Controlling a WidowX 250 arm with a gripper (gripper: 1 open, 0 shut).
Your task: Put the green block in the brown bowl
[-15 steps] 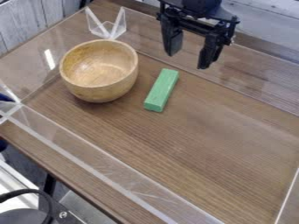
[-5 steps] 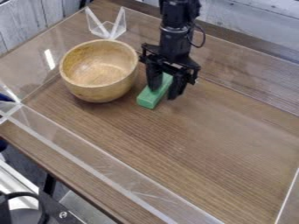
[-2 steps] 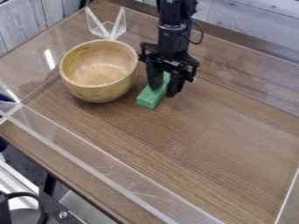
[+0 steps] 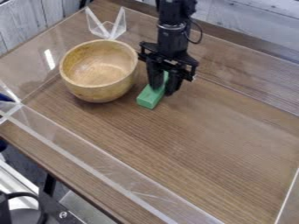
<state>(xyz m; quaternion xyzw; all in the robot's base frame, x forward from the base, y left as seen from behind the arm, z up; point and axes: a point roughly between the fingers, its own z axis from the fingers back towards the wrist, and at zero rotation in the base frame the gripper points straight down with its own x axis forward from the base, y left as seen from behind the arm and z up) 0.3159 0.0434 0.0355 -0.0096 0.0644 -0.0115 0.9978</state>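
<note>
The green block (image 4: 149, 96) lies flat on the wooden table, just right of the brown bowl (image 4: 100, 70). The bowl stands upright with nothing in it. My gripper (image 4: 169, 81) points straight down over the block's far end. Its dark fingers (image 4: 149, 77) stand low on either side of the block, wider apart than the block, so it is open. The far half of the block is hidden behind the fingers. I cannot see whether the fingers touch the table.
A clear plastic wall (image 4: 24, 114) runs along the table's left and front edges. A folded clear plastic piece (image 4: 107, 24) stands behind the bowl. Bare wooden tabletop (image 4: 198, 149) stretches to the front and right.
Since three seconds ago the gripper has come down from the back right and now straddles the block. Over the last second it has stayed in place, and the block has not shifted.
</note>
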